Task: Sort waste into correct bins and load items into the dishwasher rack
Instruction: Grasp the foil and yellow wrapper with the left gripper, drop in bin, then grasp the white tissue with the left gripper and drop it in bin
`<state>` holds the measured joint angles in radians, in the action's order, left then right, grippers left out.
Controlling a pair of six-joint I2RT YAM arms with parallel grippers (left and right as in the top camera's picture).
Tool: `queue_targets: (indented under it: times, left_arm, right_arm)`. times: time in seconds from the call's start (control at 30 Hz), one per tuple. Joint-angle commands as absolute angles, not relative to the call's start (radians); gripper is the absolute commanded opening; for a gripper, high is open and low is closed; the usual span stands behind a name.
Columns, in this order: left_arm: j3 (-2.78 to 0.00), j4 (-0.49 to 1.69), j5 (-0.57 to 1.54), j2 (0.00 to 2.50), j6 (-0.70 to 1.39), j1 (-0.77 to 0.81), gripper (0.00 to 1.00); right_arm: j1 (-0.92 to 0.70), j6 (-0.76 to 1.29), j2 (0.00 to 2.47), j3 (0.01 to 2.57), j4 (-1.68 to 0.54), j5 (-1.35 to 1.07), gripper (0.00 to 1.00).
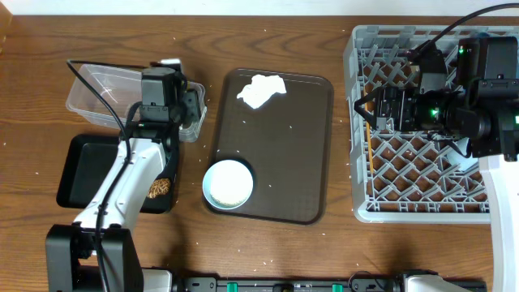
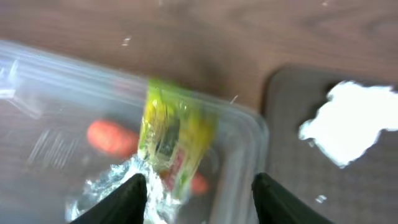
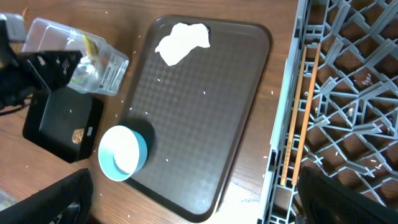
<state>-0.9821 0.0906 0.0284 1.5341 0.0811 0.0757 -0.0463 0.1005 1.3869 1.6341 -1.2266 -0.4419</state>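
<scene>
Near edge, left: black tray (image 1: 81, 166) flat on the surface (image 1: 268, 32), with the brown food lump (image 1: 160, 188) in its right near corner. The left arm's white link crosses over part of this tray.

Just right of it: white bowl (image 1: 228, 183), upright, in the near left corner of the brown serving tray (image 1: 284, 146). Pale blue outside shows in the right wrist view. Inside looks bare.

Loose rice grains (image 3: 203, 94): white specks scattered over the serving tray and on the surface around it.

Mid-field, left: left gripper (image 2: 202, 199) hangs over the right end of the clear tub (image 1: 93, 85). Jaws spread wide, nothing between them. Beyond the tips, inside the tub, is the green-yellow foil wrapper (image 2: 177, 140), blurred, standing roughly on end. The small orange carrot (image 2: 111, 138) lies on the tub floor to its left. Cannot tell whether wrapper and carrot touch.

Mid-field, right: right gripper (image 1: 365, 112) hovers above the left side of the dishwasher rack (image 1: 361, 178). Jaws wide apart, holding nothing. Thin wooden sticks (image 3: 298, 124) lie along the rack's left side. A pale dish partly visible in the part of the rack not covered by the arm.

Far: crumpled white tissue (image 1: 260, 89) at the far end of the serving tray, near its middle, well apart from both bins.
</scene>
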Motion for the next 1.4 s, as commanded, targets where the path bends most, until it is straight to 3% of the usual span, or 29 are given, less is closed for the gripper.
queue_targets:
  times: [0.0,0.27,0.4,0.63,0.83,0.93,1.23,1.37]
  left_arm:
    - [-0.986,0.027,0.123,1.524,0.1,0.079,0.59]
    - [-0.986,-0.209,0.194,1.617,-0.055,0.199,0.59]
    - [-0.986,-0.357,0.193,1.758,-0.142,0.276,0.67]
    - [-0.986,-0.686,0.191,2.017,-0.141,0.327,0.68]
    - [-0.986,-0.735,0.191,2.119,-0.08,0.33,0.64]
    - [-0.986,-0.739,0.191,2.141,-0.081,0.334,0.56]
    - [-0.986,-0.686,0.207,2.157,-0.056,0.345,0.07]
    - [-0.986,-0.637,0.263,2.073,0.037,0.344,0.06]
  right_arm:
    - [-0.054,0.111,1.388,1.634,-1.227,-0.453,0.98]
    - [-0.054,0.111,1.388,1.634,-1.227,-0.453,0.98]
    - [-0.054,0.111,1.388,1.634,-1.227,-0.453,0.98]
    - [-0.054,0.106,1.388,1.634,-1.229,-0.453,0.99]
    - [-0.054,0.106,1.388,1.634,-1.242,-0.453,0.99]
    - [-0.054,0.103,1.388,1.634,-1.246,-0.452,0.99]
    - [-0.054,0.104,1.388,1.634,-1.25,-0.453,0.99]
    - [-0.054,0.104,1.388,1.634,-1.25,-0.453,0.99]
